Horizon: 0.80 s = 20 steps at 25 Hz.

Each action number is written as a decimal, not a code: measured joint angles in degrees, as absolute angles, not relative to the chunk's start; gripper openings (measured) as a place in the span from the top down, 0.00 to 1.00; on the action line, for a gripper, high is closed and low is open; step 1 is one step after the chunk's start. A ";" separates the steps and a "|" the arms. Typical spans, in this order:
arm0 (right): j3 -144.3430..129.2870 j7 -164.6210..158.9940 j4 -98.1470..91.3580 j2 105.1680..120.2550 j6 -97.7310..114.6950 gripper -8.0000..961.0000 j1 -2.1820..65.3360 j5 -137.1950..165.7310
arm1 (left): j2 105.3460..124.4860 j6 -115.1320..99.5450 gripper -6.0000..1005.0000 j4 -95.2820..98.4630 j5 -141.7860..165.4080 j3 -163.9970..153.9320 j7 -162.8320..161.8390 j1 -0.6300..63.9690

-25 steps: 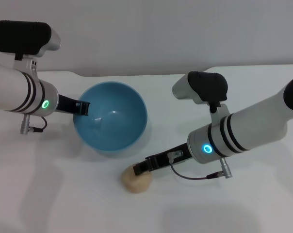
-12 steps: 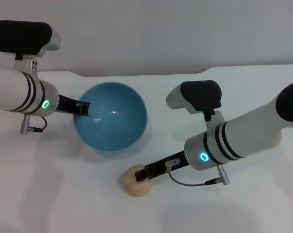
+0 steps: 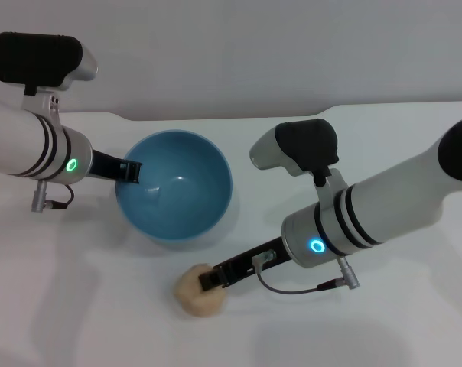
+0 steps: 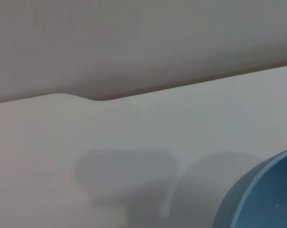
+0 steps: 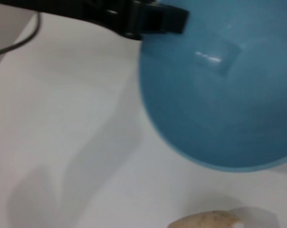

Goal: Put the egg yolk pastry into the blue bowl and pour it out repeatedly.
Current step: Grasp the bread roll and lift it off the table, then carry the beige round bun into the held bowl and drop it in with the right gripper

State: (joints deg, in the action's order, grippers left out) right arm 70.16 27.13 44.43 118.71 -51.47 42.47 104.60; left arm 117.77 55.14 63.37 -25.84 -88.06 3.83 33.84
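Note:
The blue bowl (image 3: 174, 183) stands tilted on the white table, its glossy inside empty. My left gripper (image 3: 130, 170) is shut on the bowl's left rim, and the right wrist view shows the same grip: left gripper (image 5: 165, 19) on the blue bowl (image 5: 219, 95). In the left wrist view only an edge of the blue bowl (image 4: 267, 197) shows. The egg yolk pastry (image 3: 194, 294), a pale tan lump, lies in front of the bowl. My right gripper (image 3: 209, 279) is closing on its top right side. A sliver of the egg yolk pastry (image 5: 205, 221) appears in the right wrist view.
The white table (image 3: 86, 306) spreads around the bowl and pastry. Its back edge (image 3: 216, 116) meets a grey wall behind the bowl. My right arm's cable (image 3: 292, 287) hangs low beside the pastry.
My right arm has swung left and toward the table's front. The pastry has shifted left and a little nearer with the gripper. The left arm and bowl have stayed still.

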 joint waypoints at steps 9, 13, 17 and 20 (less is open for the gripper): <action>78.04 29.96 54.14 118.47 -60.89 0.85 39.25 105.12 | 117.57 57.85 0.98 63.36 -25.40 -88.06 3.91 35.03; 82.64 30.48 59.41 118.41 -63.84 0.89 37.43 106.92 | 117.71 61.68 0.98 63.37 -23.30 -88.06 3.95 36.57; 87.61 30.57 63.26 118.39 -65.38 0.93 36.34 109.03 | 117.84 65.98 0.98 63.33 -22.70 -88.39 3.94 38.25; 91.13 30.58 63.29 118.38 -66.23 0.94 36.23 109.96 | 117.98 68.33 0.98 63.36 -23.02 -88.64 3.95 38.94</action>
